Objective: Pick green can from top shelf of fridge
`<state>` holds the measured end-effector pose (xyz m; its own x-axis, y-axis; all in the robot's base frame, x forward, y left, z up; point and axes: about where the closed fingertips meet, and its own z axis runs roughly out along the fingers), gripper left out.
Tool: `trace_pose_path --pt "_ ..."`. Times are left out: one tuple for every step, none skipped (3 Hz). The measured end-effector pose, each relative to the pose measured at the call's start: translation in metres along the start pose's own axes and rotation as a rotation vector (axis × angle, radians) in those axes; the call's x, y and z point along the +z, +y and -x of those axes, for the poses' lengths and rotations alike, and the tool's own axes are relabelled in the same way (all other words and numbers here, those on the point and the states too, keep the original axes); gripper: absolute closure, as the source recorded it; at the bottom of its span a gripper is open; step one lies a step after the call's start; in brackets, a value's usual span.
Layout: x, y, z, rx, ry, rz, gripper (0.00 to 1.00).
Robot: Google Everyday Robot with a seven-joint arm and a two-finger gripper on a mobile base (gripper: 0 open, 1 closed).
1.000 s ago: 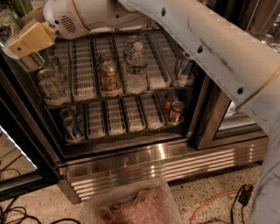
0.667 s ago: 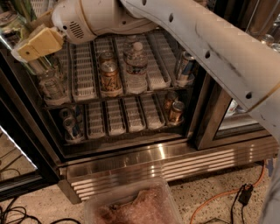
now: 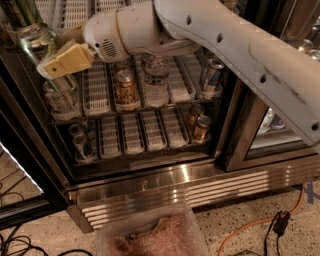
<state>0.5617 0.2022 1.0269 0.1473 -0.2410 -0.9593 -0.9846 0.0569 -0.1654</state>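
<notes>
The green can (image 3: 18, 11) is at the top left, in my gripper's fingers, lifted off the top shelf (image 3: 75, 7) of white slotted trays in the fridge (image 3: 235, 150). My gripper (image 3: 66, 60), with beige pads, hangs in front of the left lanes, closed around the green can. My white arm (image 3: 210, 30) crosses the view from the right.
On the middle rack stand an orange-brown can (image 3: 126, 89), a clear water bottle (image 3: 156, 80), a silvery can (image 3: 212, 75) and a clear bottle (image 3: 60, 99). Brown cans (image 3: 200, 126) stand lower down. The steel grille (image 3: 190, 186), a plastic bin (image 3: 155, 235) and an orange cable (image 3: 260, 225) lie below.
My gripper and arm have moved to the right and slightly down, away from the left edge. The green can has moved with my gripper; the other cans and bottles have not moved.
</notes>
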Motion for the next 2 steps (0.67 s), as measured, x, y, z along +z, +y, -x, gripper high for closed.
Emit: trace_pose_path --pt "-0.0104 0.0013 -0.0053 0.012 0.009 -0.025 1.0" --pt "-0.0161 0.0015 -0.0071 0.018 0.017 -0.039 1.0"
